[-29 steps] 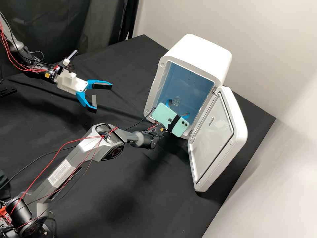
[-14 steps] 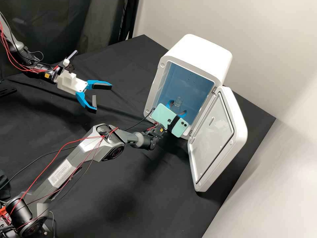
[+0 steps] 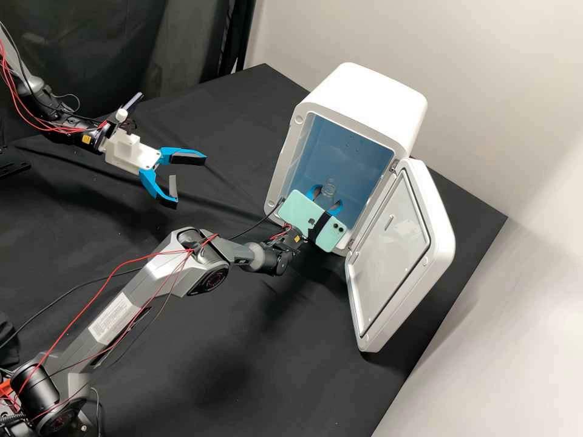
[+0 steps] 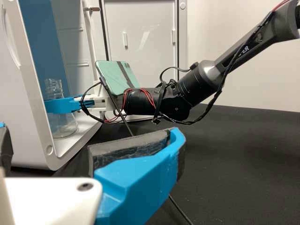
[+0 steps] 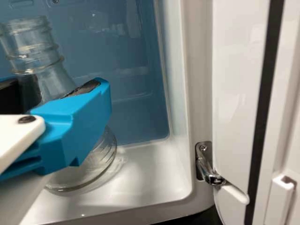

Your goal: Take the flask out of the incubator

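The white incubator [image 3: 364,103] stands at the back right with its door [image 3: 401,255] swung open, showing a blue interior. A clear glass flask [image 3: 328,184] stands upright on its floor near the front. My right gripper [image 3: 325,199] is inside the opening, its blue fingers [image 5: 75,117] pressed against the flask [image 5: 37,51] just below the neck, one on each side. From the left wrist view a blue finger [image 4: 61,104] crosses the flask [image 4: 56,119] just inside the doorway. My left gripper [image 3: 173,176] hangs open above the bench, well left of the incubator, holding nothing.
A mint-green phone [image 3: 313,220] is strapped on the right arm's wrist, just outside the opening. The door's hinge latch [image 5: 208,171] sits close beside the right gripper. The black bench [image 3: 255,340] ends just right of the open door.
The right gripper's two blue fingers have drawn in around the flask inside the incubator. The left arm has stayed where it was.
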